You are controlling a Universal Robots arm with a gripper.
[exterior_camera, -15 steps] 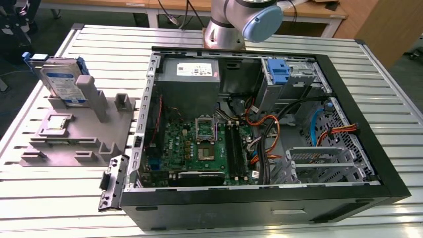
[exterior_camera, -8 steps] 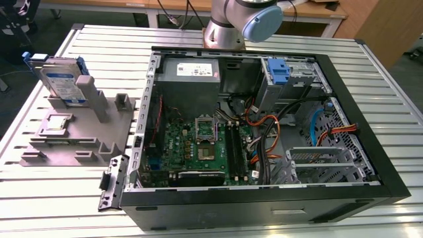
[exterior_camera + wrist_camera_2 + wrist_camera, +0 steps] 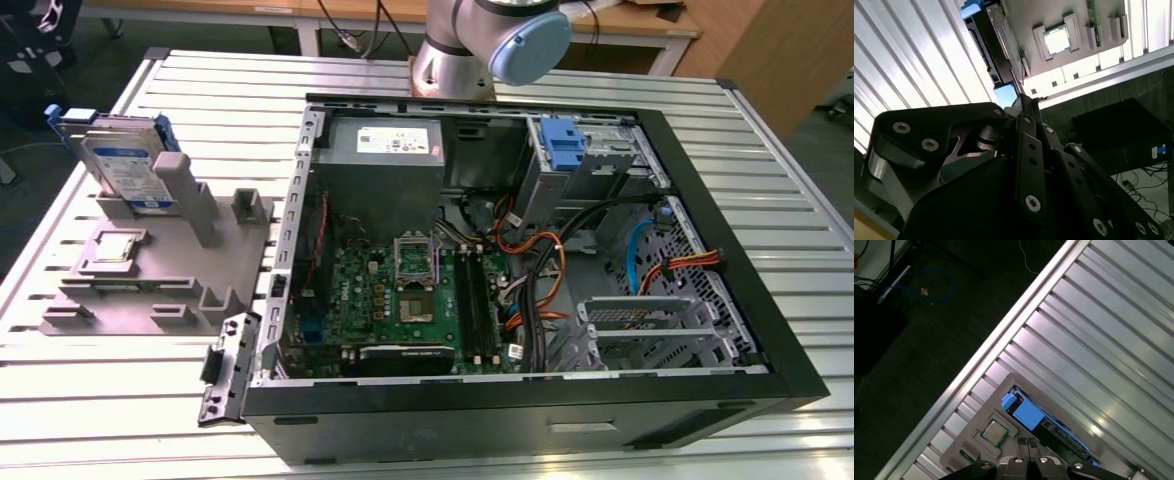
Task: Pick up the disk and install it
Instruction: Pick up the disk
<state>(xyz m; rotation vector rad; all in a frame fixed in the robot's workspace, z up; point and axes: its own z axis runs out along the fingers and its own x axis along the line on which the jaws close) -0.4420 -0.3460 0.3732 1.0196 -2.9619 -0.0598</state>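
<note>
The disk (image 3: 127, 165) is standing on edge in a grey holder (image 3: 174, 275) on the slatted worktop (image 3: 80, 400), at the exterior view's left. It is well apart from the open computer case (image 3: 787, 385) and from the silver drive bay (image 3: 607, 150) inside it. A processor chip (image 3: 114, 248) is lying flat on the same holder, just beside the disk.

In the first wrist view the gripper (image 3: 1027, 441) is hanging over the holder's end of the worktop, looking down on the disk's upper edge (image 3: 1030, 416) and not touching it. The jaws are holding nothing. Their tips seem to be pressed together, though the angle is steep and a thin gap may be hiding there.

The disk is looking like a stiff metal block, fairly heavy for its bulk, with smooth faces that could slip under a weak pinch. It is also likely to take knocks badly. Its blue carrier (image 3: 163, 135) is plastic and probably flexing more than the body. So the safer hold, I judge, is across the two flat faces near the exposed upper edge, clear of the end tabs and squarely centred so it is not swinging.
</note>
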